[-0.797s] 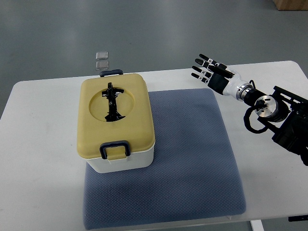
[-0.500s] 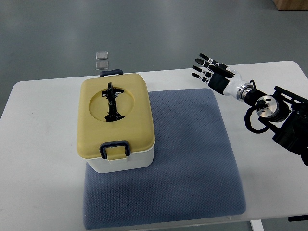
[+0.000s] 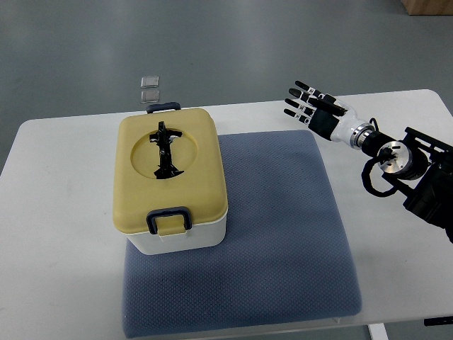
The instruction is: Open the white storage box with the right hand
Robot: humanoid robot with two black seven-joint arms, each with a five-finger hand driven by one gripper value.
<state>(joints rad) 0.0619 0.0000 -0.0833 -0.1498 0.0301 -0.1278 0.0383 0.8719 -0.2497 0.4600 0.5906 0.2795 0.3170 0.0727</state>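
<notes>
A white storage box [image 3: 180, 237] with a closed yellow lid [image 3: 170, 170] stands on the left part of a blue-grey mat [image 3: 269, 234]. A dark latch [image 3: 168, 219] sits on the lid's near edge, another [image 3: 163, 107] at the far edge, and a folded black handle [image 3: 166, 150] lies in the lid's round recess. My right hand [image 3: 306, 103] hovers over the table's far right, fingers spread and empty, well to the right of the box. Its arm [image 3: 396, 159] enters from the right edge. The left arm does not show.
The white table [image 3: 56, 212] carries the mat and box. Two small clear squares [image 3: 149, 87] lie on the grey floor beyond the table's far edge. A brown box corner [image 3: 428, 6] shows at the top right.
The right hand and arm have barely moved. The box has not moved.
</notes>
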